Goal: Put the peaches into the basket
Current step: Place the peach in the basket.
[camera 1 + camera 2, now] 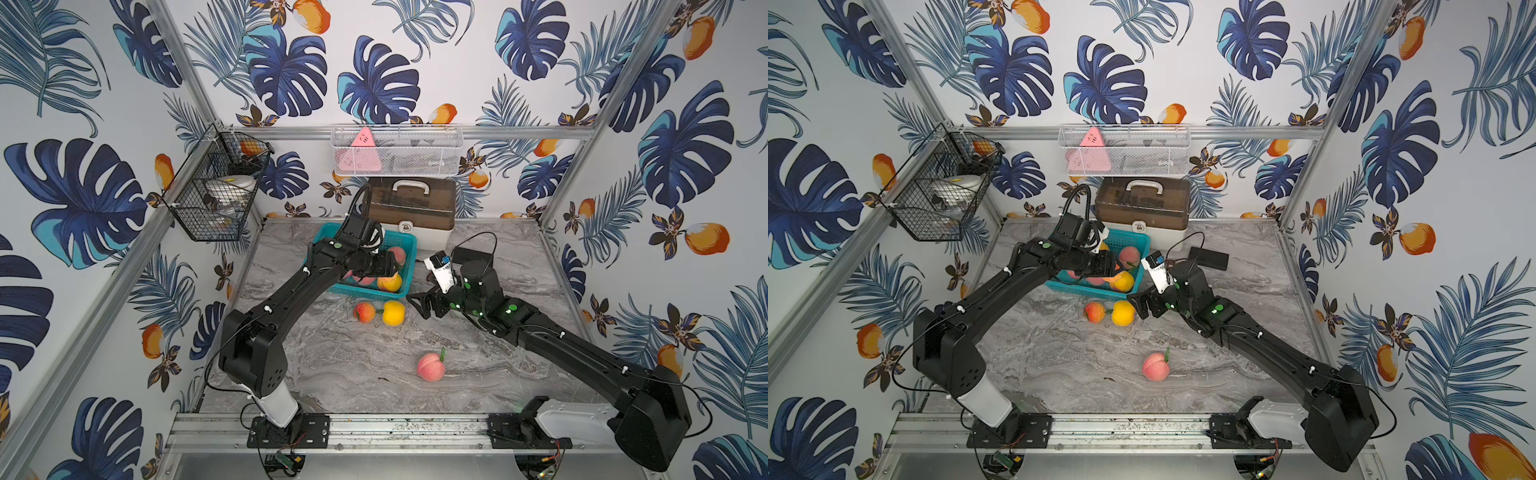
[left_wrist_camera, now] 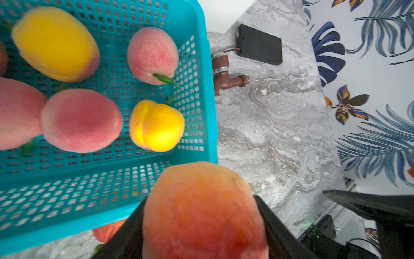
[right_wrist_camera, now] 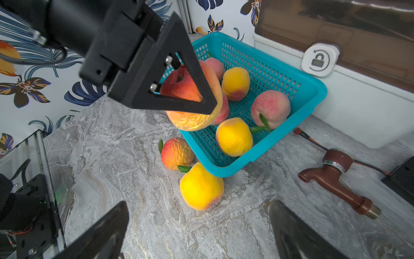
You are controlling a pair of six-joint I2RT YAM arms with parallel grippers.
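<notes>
One orange-red peach [image 2: 201, 213] sits clamped in my left gripper [image 1: 388, 266] over the rim of the teal basket [image 3: 280, 74], which holds several peaches [image 2: 154, 125]. In front of the basket a red-orange peach [image 1: 364, 312] and a yellow peach [image 1: 393, 313] lie side by side on the table [image 1: 332, 365], a pink peach [image 1: 431, 367] alone nearer the arm bases. My right gripper [image 1: 422, 305] stands wide and empty beside the yellow one; a brown tap [image 3: 336, 179] and black box [image 2: 258, 44] lie right of the basket.

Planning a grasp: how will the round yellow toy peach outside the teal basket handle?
The yellow peach, round on smooth marble tabletop, probably rolls if nudged. The orange-red peach wrinkles in left gripper's jaws, so this likely squashes.
</notes>
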